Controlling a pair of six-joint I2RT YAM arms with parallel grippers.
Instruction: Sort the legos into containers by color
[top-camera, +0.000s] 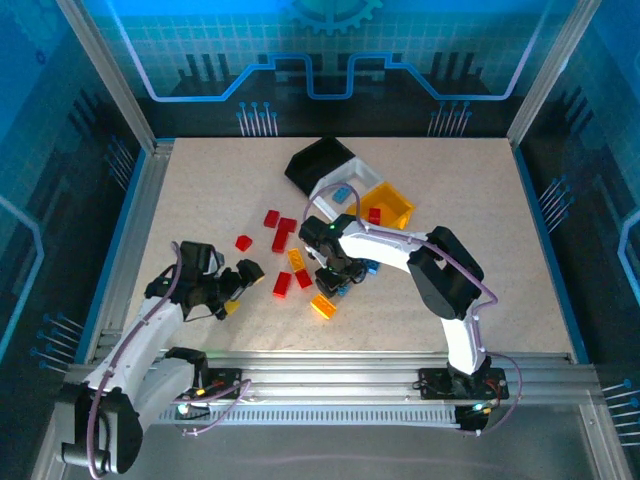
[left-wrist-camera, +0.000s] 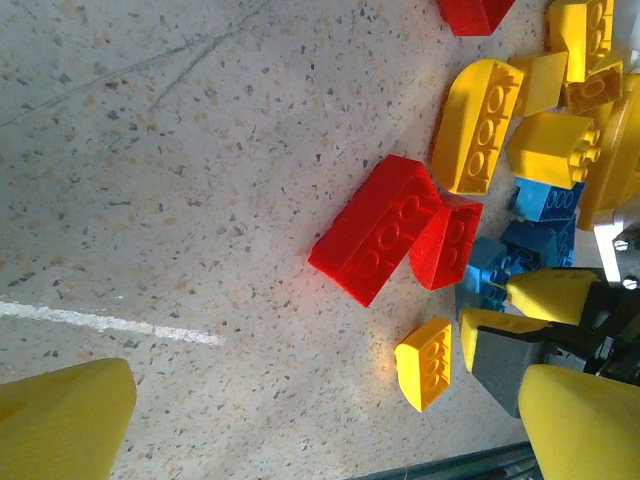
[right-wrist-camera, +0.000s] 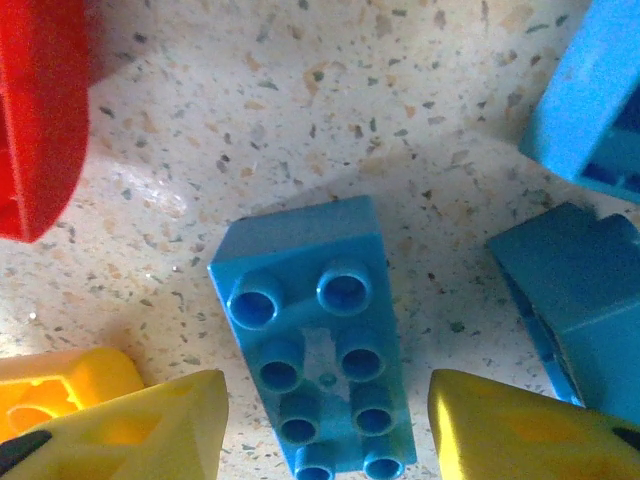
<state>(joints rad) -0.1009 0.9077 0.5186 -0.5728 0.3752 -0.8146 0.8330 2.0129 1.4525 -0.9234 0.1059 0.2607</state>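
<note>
Plainly, the right pincer (right-wrist-camera: 325, 440) stands open; its yellow fingers (right-wrist-camera: 140, 430) flank a blue brick (right-wrist-camera: 315, 330) that lies flat on the speckled counter (right-wrist-camera: 300, 110), studs up; the fingers look clear of its sides, so nothing is gripped. A red brick (right-wrist-camera: 40, 110) lies just to one side and more blue pieces (right-wrist-camera: 585, 300) to the other. The left pincer (left-wrist-camera: 325, 395) hangs wide open and empty at the near left of the scatter, with a long red brick (left-wrist-camera: 375, 230) and a small yellow brick (left-wrist-camera: 425, 362) ahead of it. Seen from above, the legos (top-camera: 285, 240) lie loose mid-counter, and the containers (top-camera: 330, 165) sit beyond them in a row, black, white and yellow; the white one holds a blue piece, and the yellow one what looks like a red piece. The blue brick should be light, rigid and glossy, so likely to slip or squirt out of a skewed pinch; I would take it low across its two long smooth walls, square on, not over the studs or a corner. No brand, label or writing can be read on bricks, bins or fingers; the stud tops are too blurred to tell.
</note>
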